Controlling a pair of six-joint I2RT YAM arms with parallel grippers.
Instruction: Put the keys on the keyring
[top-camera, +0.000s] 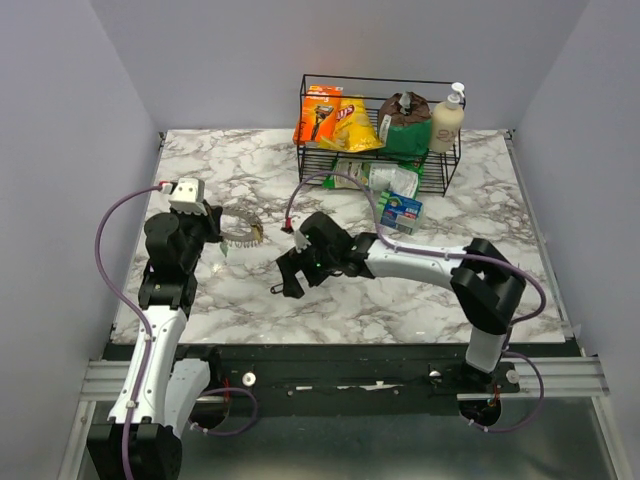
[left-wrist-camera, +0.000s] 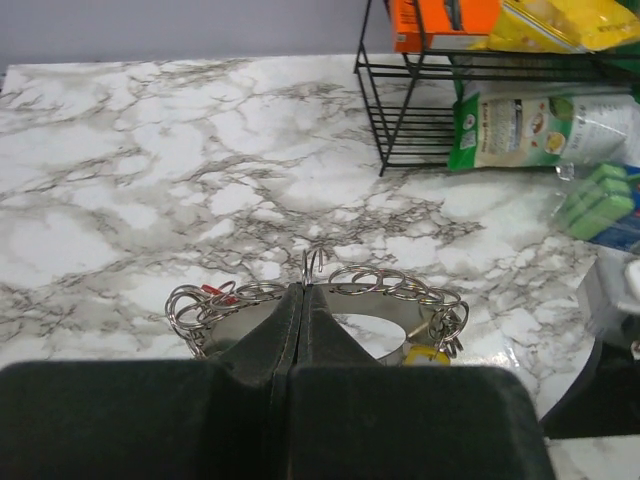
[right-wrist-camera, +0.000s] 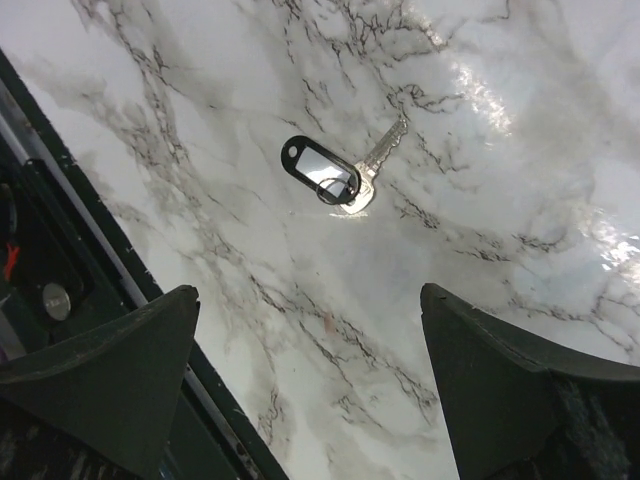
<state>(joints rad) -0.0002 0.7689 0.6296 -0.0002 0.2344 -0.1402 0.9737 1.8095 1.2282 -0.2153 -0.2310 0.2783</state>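
Keyring (left-wrist-camera: 316, 262) w/ small rings pinched in left claw (left-wrist-camera: 305, 298), at left of surface (left-wrist-camera: 150, 150). Right claw (right-wrist-camera: 308, 292) spread wide above key (right-wrist-camera: 385, 150) w/ dark tag (right-wrist-camera: 320, 168). Risk: flat key could skid from closing claw.

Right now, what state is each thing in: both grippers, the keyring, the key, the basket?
keyring: held by its rim, small rings around it.
left gripper: shut, pinching that rim.
key: flat on the table, joined to a black tag, not on the keyring.
right gripper: open, empty, above the key.
wire basket: upright, stocked.
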